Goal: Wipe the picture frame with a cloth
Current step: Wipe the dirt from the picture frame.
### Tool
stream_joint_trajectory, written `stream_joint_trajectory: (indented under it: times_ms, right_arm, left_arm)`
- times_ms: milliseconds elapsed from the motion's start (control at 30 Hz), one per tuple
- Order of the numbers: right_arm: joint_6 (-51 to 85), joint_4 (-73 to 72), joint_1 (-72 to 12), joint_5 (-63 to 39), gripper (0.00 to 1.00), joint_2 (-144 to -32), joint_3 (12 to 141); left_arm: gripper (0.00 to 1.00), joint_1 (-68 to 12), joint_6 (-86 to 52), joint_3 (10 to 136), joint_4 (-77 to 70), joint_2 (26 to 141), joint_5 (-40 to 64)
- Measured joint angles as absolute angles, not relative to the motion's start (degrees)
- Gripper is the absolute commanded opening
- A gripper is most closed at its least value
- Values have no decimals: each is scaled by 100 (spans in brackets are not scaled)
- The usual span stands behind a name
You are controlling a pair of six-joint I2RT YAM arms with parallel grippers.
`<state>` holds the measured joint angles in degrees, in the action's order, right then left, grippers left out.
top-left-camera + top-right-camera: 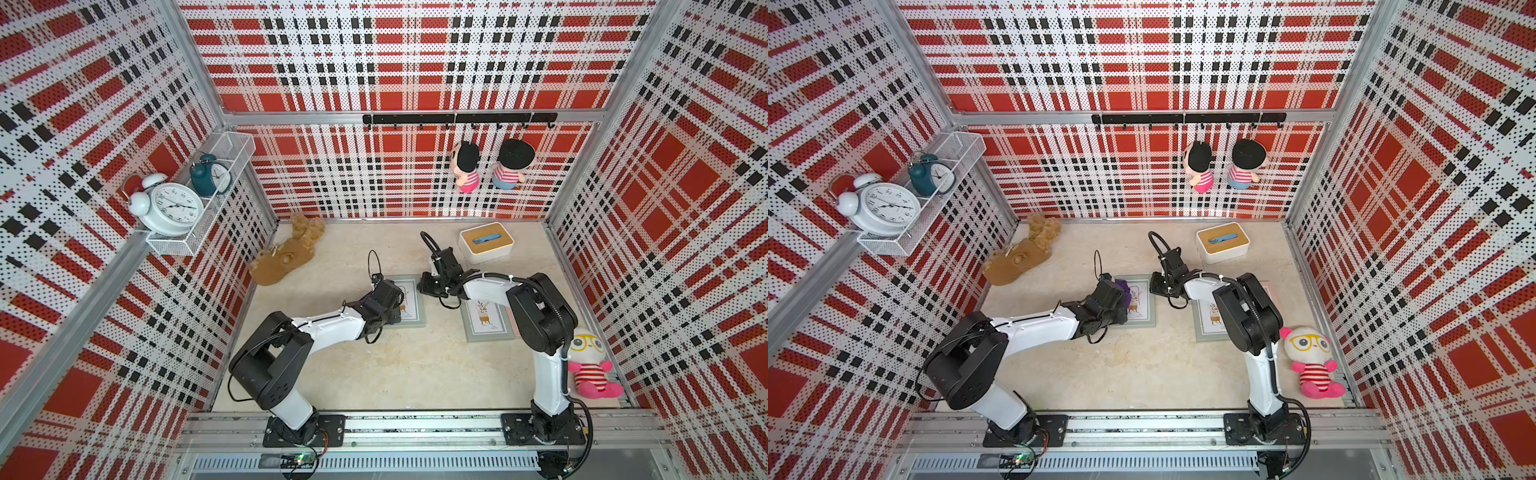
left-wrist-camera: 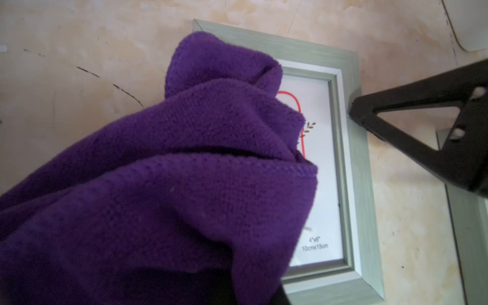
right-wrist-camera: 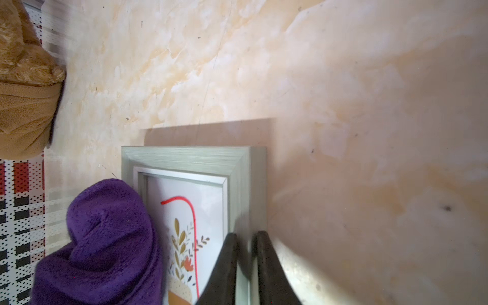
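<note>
A grey-green picture frame (image 1: 415, 301) (image 1: 1142, 309) lies flat on the marble table, holding a plant print. A purple cloth (image 2: 184, 184) (image 3: 111, 237) is bunched over the frame's (image 2: 351, 158) glass and one long side. My left gripper (image 1: 1115, 299) is over the frame, shut on the cloth, which hides its fingers. My right gripper (image 3: 247, 237) is shut on the frame's (image 3: 198, 155) opposite long rim, with one finger on each side of it. Its black finger (image 2: 422, 118) shows at the frame's edge in the left wrist view.
A second picture frame (image 1: 486, 326) lies just right, partly under the right arm. A brown plush (image 1: 286, 257) sits back left, a white tissue box (image 1: 486, 243) back right, and a pink plush (image 1: 590, 365) at the right wall. Clocks stand on a wall shelf (image 1: 174, 245).
</note>
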<state>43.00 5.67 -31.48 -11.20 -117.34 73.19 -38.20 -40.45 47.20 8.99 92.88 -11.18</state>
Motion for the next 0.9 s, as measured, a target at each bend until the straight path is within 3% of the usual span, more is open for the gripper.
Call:
stream_joint_trajectory:
  times_ms: [433,567,733,900]
  right_arm:
    - [4335,469,-3159,-1151,16,-11767,7317]
    - [4357,445,-3166,-1157,16,-11775,7317]
    - [4359,443,-3166,-1164,16,-11778,7317]
    - [4357,432,-3173,-1225,16,-11782,7310]
  left_arm:
    - [0,-2818,-3260,7120,1511,11037,-840]
    - [0,-2936,-3131,6711,1293,10884,-904]
    - [0,-3465,-3223,5251,1009,9821,-1055]
    - [0,-3527,-3483,4576,1015,9122,-880]
